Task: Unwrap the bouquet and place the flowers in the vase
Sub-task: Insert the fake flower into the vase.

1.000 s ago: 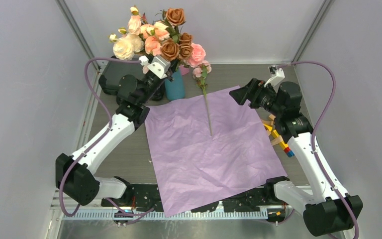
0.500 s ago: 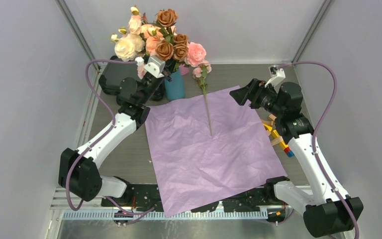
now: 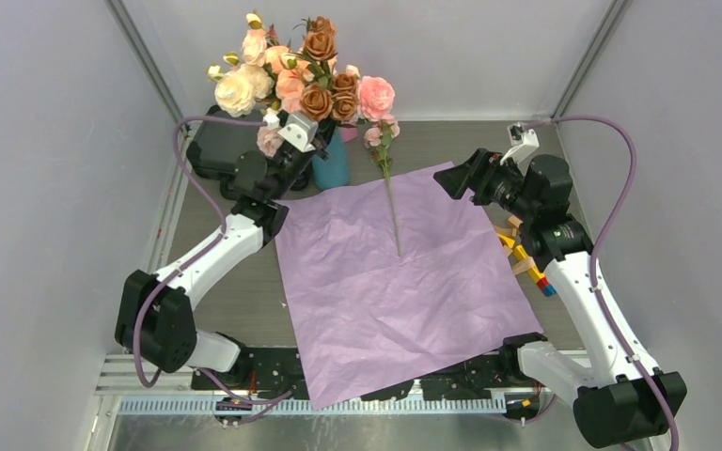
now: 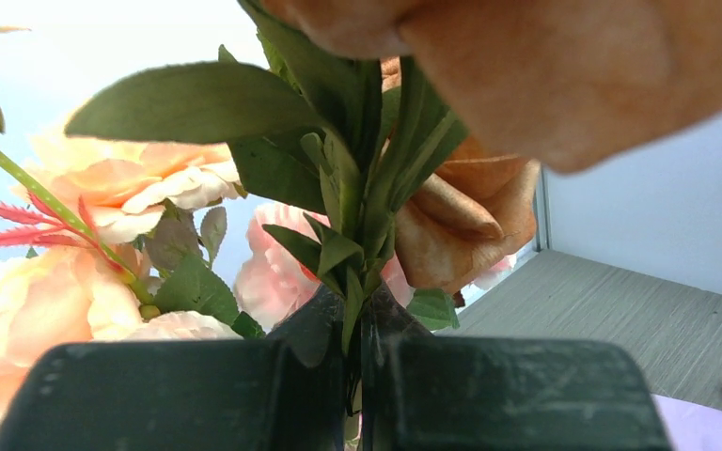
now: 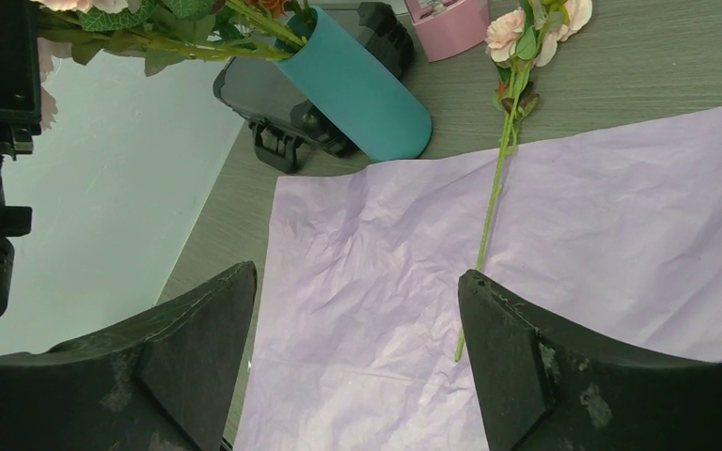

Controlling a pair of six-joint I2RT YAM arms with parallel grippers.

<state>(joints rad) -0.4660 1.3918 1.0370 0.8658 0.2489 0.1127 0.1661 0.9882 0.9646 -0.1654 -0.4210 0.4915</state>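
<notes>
Dipping slightly, the flowers (image 3: 315,89) are entering the vase (image 3: 332,164), stems clamped in the left gripper (image 4: 355,376); right gripper (image 5: 355,282) is idling agape, empty; next, lower further.

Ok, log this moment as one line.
left fingers: shut on flowers, stems in vase | right fingers: open, empty | loose stem: on paper

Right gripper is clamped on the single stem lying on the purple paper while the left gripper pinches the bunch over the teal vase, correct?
No. The right gripper is open and empty; the right wrist view shows the single stem lying free on the purple paper. The left gripper does pinch the flowers over the vase.
</notes>
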